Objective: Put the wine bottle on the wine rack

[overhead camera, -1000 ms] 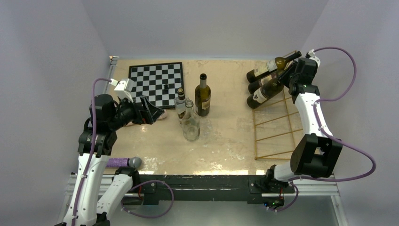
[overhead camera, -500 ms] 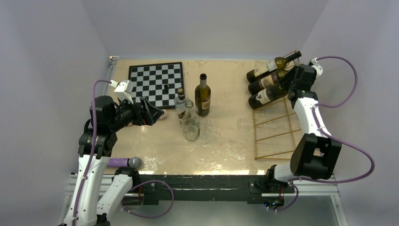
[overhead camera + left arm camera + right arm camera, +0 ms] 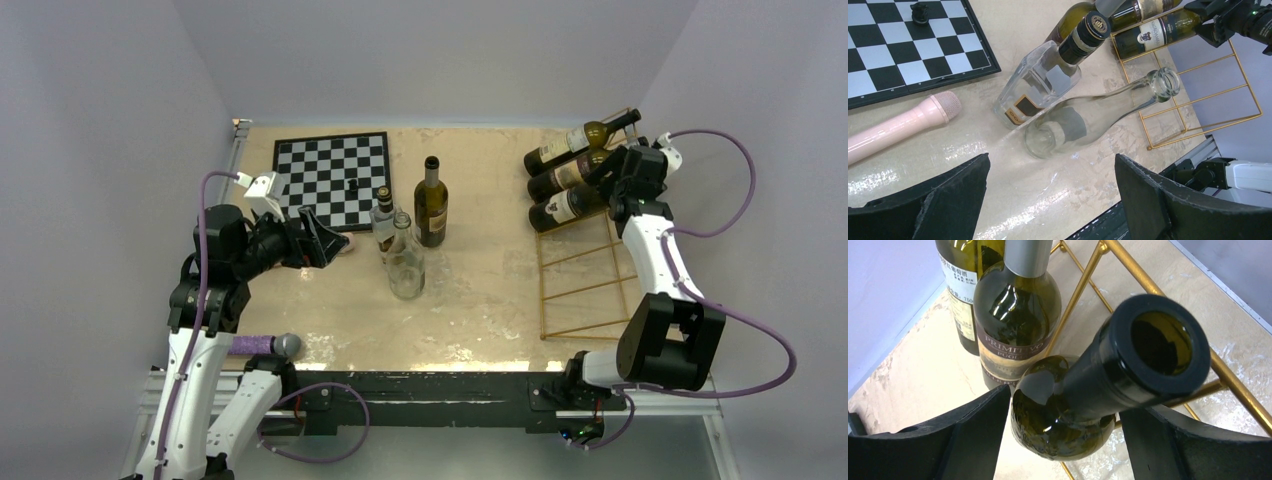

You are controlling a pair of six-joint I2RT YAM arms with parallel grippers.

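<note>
The gold wire wine rack stands at the right of the table. Three dark wine bottles lie across its far end: top, middle and near. My right gripper is open around the neck end of the near bottle, with a finger on each side and small gaps; the bottle rests on the rack rods. Another dark wine bottle stands upright mid-table. My left gripper is open and empty, left of the standing bottles.
A clear glass bottle and a small square bottle stand beside the upright wine bottle. A chessboard with one black piece lies far left. A pink microphone lies near it, and a purple one lies at the front left.
</note>
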